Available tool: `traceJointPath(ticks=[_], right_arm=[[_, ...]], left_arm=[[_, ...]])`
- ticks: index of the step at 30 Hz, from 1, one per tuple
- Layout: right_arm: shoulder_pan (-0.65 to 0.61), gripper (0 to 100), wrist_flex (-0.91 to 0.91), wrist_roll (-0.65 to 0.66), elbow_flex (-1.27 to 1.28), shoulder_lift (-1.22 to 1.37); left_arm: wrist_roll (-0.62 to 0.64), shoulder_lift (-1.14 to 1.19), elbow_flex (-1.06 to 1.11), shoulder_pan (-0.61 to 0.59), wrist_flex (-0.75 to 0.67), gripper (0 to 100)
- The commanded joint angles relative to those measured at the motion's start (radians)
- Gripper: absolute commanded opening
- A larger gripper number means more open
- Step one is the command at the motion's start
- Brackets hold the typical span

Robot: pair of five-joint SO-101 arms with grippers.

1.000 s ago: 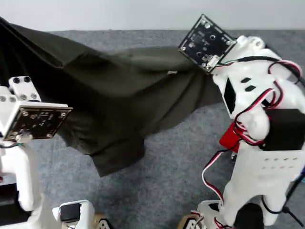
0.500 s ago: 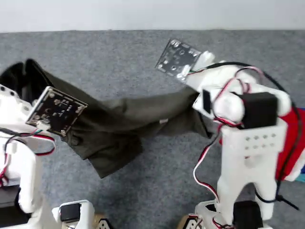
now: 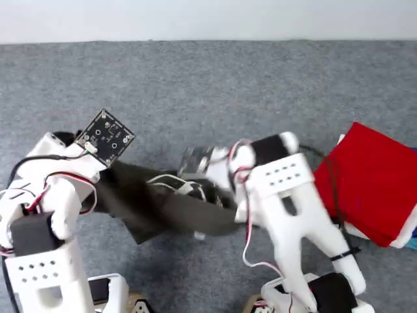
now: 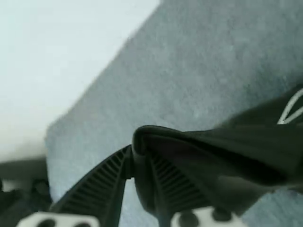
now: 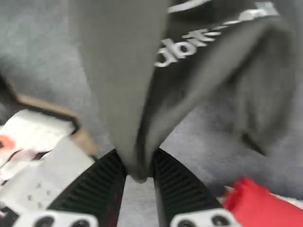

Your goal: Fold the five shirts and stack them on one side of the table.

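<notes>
The dark green shirt (image 3: 163, 207) hangs bunched into a long, crumpled band low over the near part of the grey table (image 3: 208, 85), stretched between the two arms. In the left wrist view, the left gripper (image 4: 134, 156) is pinched on a folded edge of the cloth, and its ribbed fingers (image 4: 110, 176) press together on the fabric, which trails away from them in a taut ridge. The right gripper (image 5: 138, 169) clamps a thick fold of the same shirt between its black ribbed pads (image 5: 166, 178), with the cloth rising from the jaws in two layers. White lettering (image 5: 189, 42) shows on the darker layer.

From above, the left arm (image 3: 45, 222) sits at the near left with its small circuit board (image 3: 105, 137) tilted above the shirt's left end. The right arm (image 3: 287, 195) leans in from the near right, over the shirt's right end. A folded red shirt (image 3: 371, 182) lies at the right edge of the table, well apart from the green one, with white and blue edges peeking out beneath it. A pale wall (image 3: 208, 19) runs along the far side.
</notes>
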Motion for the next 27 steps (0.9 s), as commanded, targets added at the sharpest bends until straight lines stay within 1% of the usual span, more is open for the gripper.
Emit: traceJointPath(ticks=[1,3,6,7,9,12,14,15,18,20,22,24,27], right_arm=[[-0.048,2.6,0.039,-0.038,0.031,0.002],[-0.051,10.3,0.041,-0.094,0.031,-0.007],[-0.05,26.6,0.041,-0.147,0.02,-0.008],[-0.05,29.3,0.041,-0.17,0.005,-0.008],[-0.053,29.9,0.038,-0.204,-0.054,-0.001],[-0.05,29.9,0.019,-0.212,-0.164,0.005],[-0.048,28.6,-0.062,-0.232,-0.199,0.012],[-0.05,26.3,-0.12,-0.262,-0.199,0.027],[-0.053,14.7,-0.271,-0.339,-0.18,0.128],[-0.054,6.5,-0.321,-0.348,-0.186,0.228],[-0.058,0.5,-0.34,-0.348,-0.21,0.34],[-0.051,2.0,-0.341,-0.35,-0.256,0.452],[-0.027,1.0,-0.341,-0.347,-0.361,0.622]], left_arm=[[-0.011,-0.009,0.051,-0.064,-0.068,1],[-0.011,-0.009,0.088,-0.118,-0.115,1],[-0.011,-0.009,0.131,-0.183,-0.18,1],[-0.011,-0.009,0.142,-0.199,-0.193,1],[-0.011,-0.009,0.156,-0.23,-0.21,1],[-0.011,-0.009,0.16,-0.265,-0.212,1],[-0.011,-0.009,0.162,-0.273,-0.212,1],[-0.011,-0.009,0.162,-0.273,-0.21,1],[-0.009,-0.009,0.162,-0.27,-0.209,1],[-0.009,-0.009,0.162,-0.27,-0.21,1],[-0.009,-0.009,0.165,-0.273,-0.21,1],[-0.009,-0.009,0.177,-0.275,-0.21,1],[-0.009,-0.009,0.193,-0.275,-0.21,1]])
